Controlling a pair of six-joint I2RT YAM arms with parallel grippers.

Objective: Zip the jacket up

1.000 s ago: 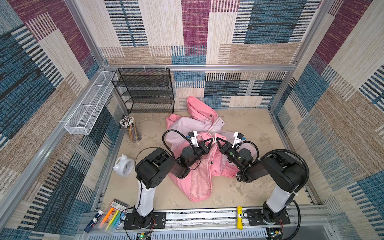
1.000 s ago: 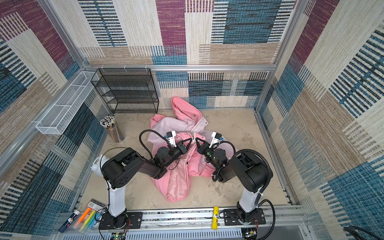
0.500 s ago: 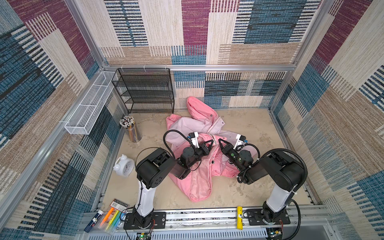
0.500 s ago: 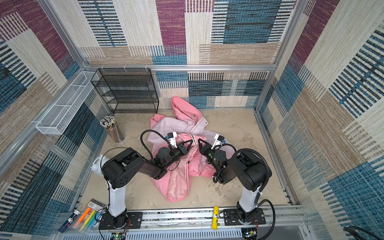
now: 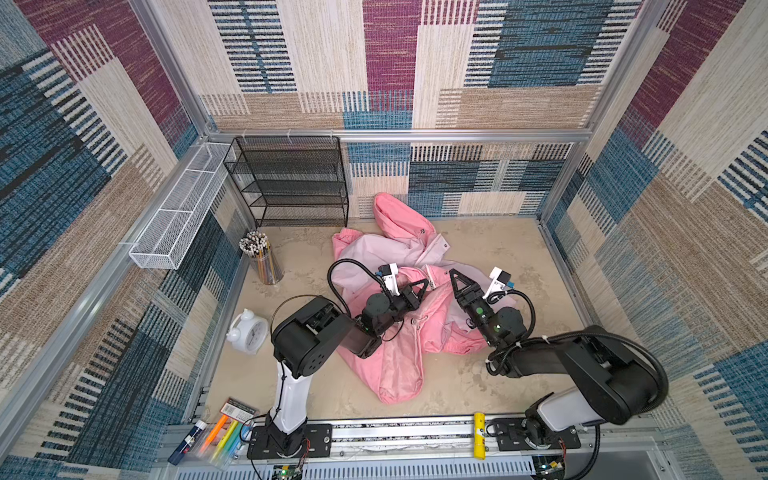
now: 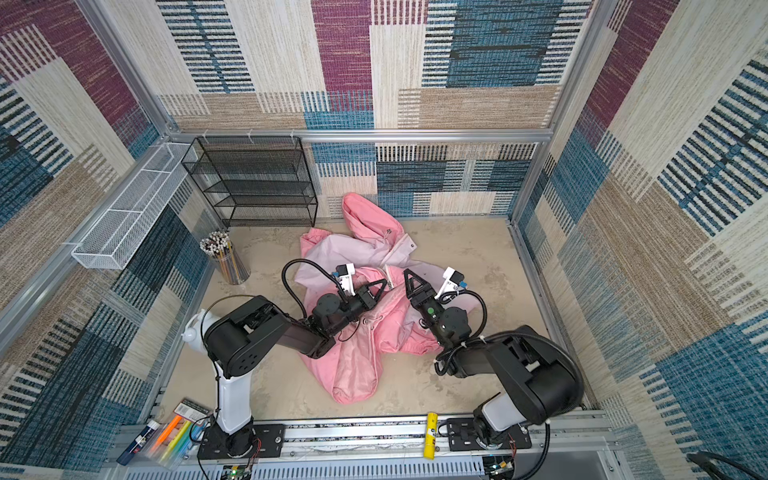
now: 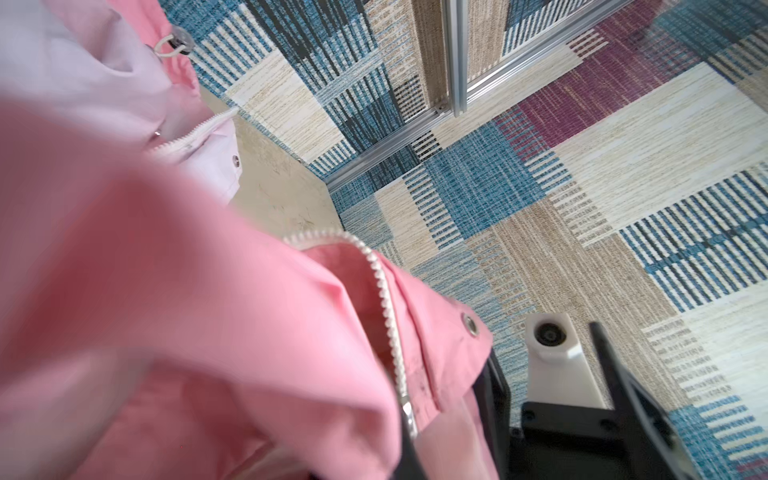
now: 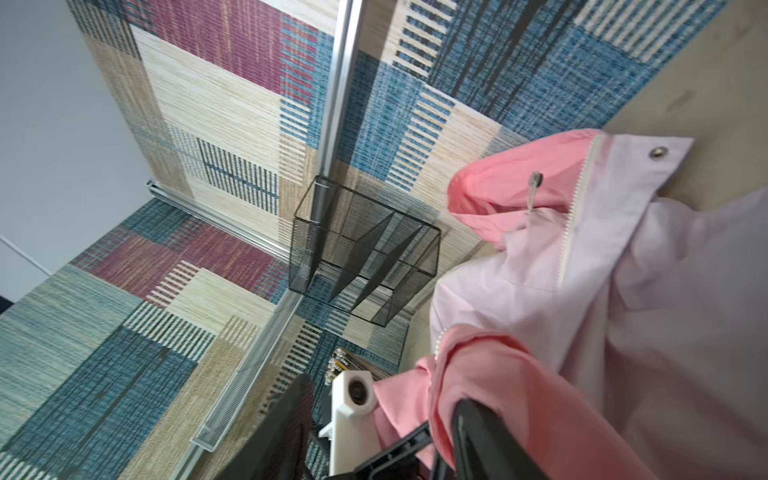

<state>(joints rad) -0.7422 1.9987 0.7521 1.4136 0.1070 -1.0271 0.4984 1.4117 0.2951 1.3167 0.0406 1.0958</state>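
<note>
Coloured pencils (image 5: 254,243) are held upright in a clear round cup (image 5: 268,270). A thin, crumpled pink hooded jacket (image 5: 395,365) is heaped mid-table, its white-zippered edge pinched by the left gripper (image 5: 424,283). The right gripper (image 5: 454,274) is spread.

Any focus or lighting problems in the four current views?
Left wrist view: the near jacket fabric is badly blurred, though the zipper teeth and the walls are sharp. Right wrist view: the closest pink fabric is soft, while the black mesh rack is crisp. Both top views: even, diffuse light, faint shadows, no glare.
</note>
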